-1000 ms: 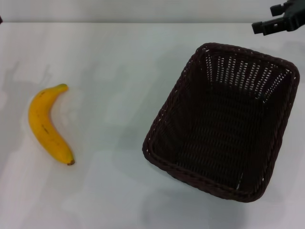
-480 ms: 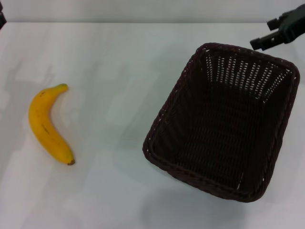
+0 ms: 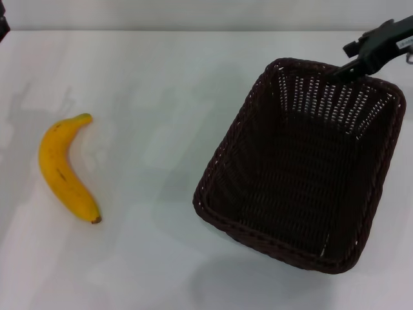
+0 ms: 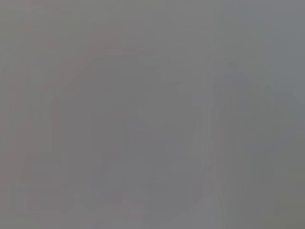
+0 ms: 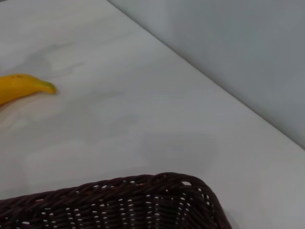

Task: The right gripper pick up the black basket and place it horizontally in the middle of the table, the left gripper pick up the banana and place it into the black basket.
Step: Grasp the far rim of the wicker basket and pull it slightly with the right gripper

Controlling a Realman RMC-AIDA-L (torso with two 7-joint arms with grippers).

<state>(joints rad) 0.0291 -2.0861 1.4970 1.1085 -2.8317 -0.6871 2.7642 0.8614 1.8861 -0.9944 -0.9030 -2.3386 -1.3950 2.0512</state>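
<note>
No writing can be read anywhere; a small pale patch sits on the right gripper (image 3: 359, 59), but whether it carries lettering cannot be told. The black basket (image 3: 303, 165) stands on the right side of the table (image 3: 161, 77), turned at a slant to the table's edges, its open top facing up; nothing lies inside it, and its woven floor and slotted walls show all the way round. The right gripper hangs over the basket's far rim, near the far right corner, with the dark fingers reaching toward the rim; they are spread, but whether they touch the weave cannot be told. The banana (image 3: 64, 169) lies flat on the left side of the table, well apart from the basket, stem tip toward the far edge and dark end toward the near edge; its curve bulges toward the table's left side. Between banana and basket runs a broad strip of bare white tabletop; the far edge meets a grey wall. In the right wrist view the basket's braided rim (image 5: 143, 183) and the banana's stem end (image 5: 24, 87) show; the left wrist view is a blank grey, and only a dark bit of the left gripper shows at the head view's top left edge.
</note>
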